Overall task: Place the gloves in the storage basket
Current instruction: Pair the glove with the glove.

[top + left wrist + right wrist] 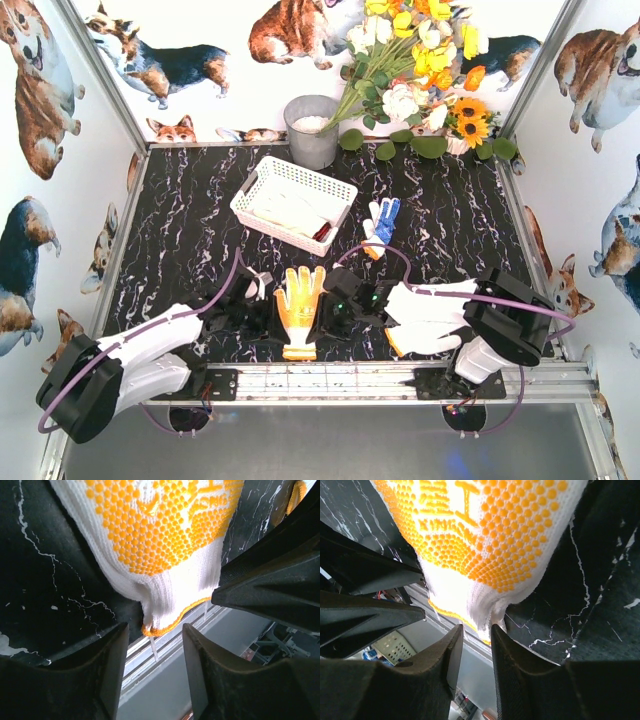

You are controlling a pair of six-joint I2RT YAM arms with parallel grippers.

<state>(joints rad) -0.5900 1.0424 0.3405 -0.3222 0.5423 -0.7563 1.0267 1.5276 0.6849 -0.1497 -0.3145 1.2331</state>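
Observation:
A white glove with orange dots (pixel 300 308) lies flat near the table's front edge, cuff toward the arms. My left gripper (pixel 266 316) is at its left side and my right gripper (pixel 336 304) at its right. In the left wrist view the orange-edged cuff (pixel 170 600) ends just at the mouth of the left gripper (pixel 156 627), whose jaws stand open with only the cuff's corner between the tips. The right gripper (pixel 477 627) is open more narrowly, the cuff (pixel 470 600) just past its tips. The storage basket (pixel 262 178) holds pale gloves. A white and blue glove (pixel 380 221) lies to its right.
A round grey bucket (pixel 312 130) stands behind the basket, with a bunch of flowers (pixel 420 60) at the back right. The metal rail (pixel 330 380) runs along the front edge just under the glove's cuff. Printed walls close in the table.

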